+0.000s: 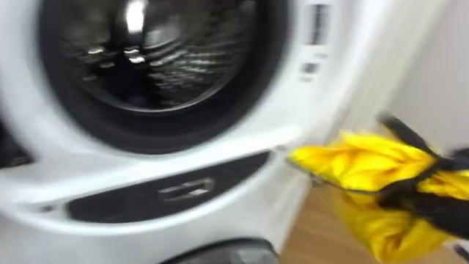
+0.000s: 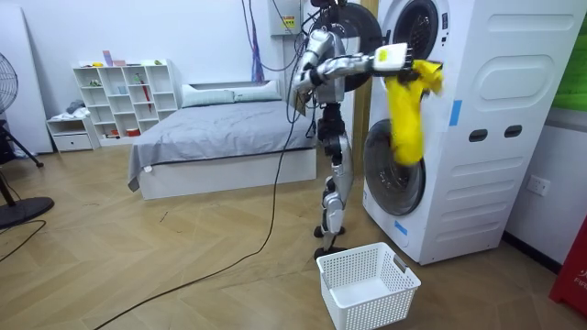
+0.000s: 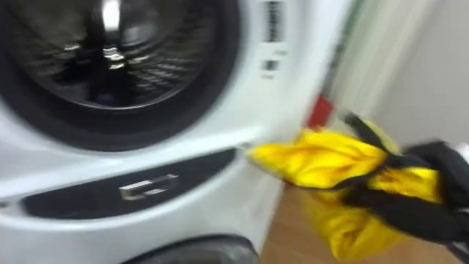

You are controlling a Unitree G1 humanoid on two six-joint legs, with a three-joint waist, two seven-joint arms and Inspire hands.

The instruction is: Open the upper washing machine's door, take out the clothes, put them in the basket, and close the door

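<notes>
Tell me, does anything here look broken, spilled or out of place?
Nothing looks damaged or spilled. The one unusual sight is a yellow garment dangling from the robot's right hand beside the washing machine, whose drum is open. The white basket stands upright on the floor before it.

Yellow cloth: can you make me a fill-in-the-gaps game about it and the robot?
1. The robot's right hand is shut on a ____ cloth.
2. The cloth hangs ____ the drum, not inside it.
3. The white basket stands on the ____ by the robot's feet.

Missing words: yellow; outside; floor.
</notes>
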